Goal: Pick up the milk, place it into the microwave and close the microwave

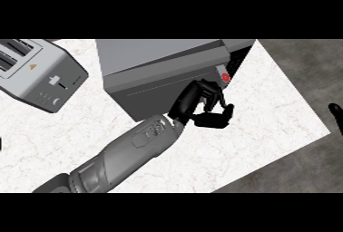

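Left hand (201, 106): fingers curled, empty, touching the microwave's (161, 68) front.
Right hand (335, 117): at right edge, grip unclear.
Toaster (36, 72): far left on surface (268, 118).

A silver toaster (36, 72) stands on the white marbled tabletop (268, 118), at its far left corner; dark grey floor (301, 167) shows beyond the right edge.

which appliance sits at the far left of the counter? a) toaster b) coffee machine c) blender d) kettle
a: a silver toaster with two top slots and a side lever sits at the counter's far left, beside the grey microwave.
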